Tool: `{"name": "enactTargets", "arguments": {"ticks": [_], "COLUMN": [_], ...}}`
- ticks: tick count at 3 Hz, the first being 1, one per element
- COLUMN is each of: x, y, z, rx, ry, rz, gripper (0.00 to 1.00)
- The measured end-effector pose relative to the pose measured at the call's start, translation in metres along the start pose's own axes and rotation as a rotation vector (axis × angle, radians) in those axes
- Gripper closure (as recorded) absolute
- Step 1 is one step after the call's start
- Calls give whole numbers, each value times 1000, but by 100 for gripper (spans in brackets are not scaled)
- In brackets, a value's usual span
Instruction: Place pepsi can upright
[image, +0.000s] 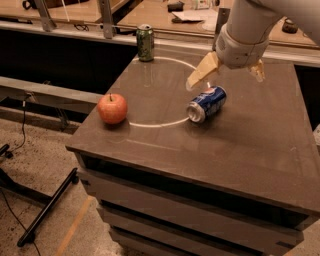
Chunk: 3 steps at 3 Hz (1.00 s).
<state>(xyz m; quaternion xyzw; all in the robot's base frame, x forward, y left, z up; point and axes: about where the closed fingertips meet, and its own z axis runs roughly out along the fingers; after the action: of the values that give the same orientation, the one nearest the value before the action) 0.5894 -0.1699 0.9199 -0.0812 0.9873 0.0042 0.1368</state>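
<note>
The pepsi can (207, 103), dark blue with silver ends, lies on its side near the middle of the dark table (240, 145), its silver end pointing toward the front left. My gripper (227, 75) hangs just above and behind the can. Its two tan fingers are spread wide apart, one at the left (201, 73) and one at the right (258, 70). It holds nothing and does not touch the can.
A red apple (112, 108) sits near the table's left edge. A green can (145, 43) stands upright at the far left corner. A white circle line (165, 92) is marked on the tabletop. A black stand leg (45, 210) lies on the floor at the left.
</note>
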Motion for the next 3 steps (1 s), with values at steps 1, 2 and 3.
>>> {"name": "enactTargets", "arguments": {"ticks": [1,2,3], "x": [-2,-17,-18], "y": [4,11,11], "z": [12,23,22], "rx": [46,44,34], "ry": [30,43,41], "rz": [150,330,334], "gripper": [0,0,0]}}
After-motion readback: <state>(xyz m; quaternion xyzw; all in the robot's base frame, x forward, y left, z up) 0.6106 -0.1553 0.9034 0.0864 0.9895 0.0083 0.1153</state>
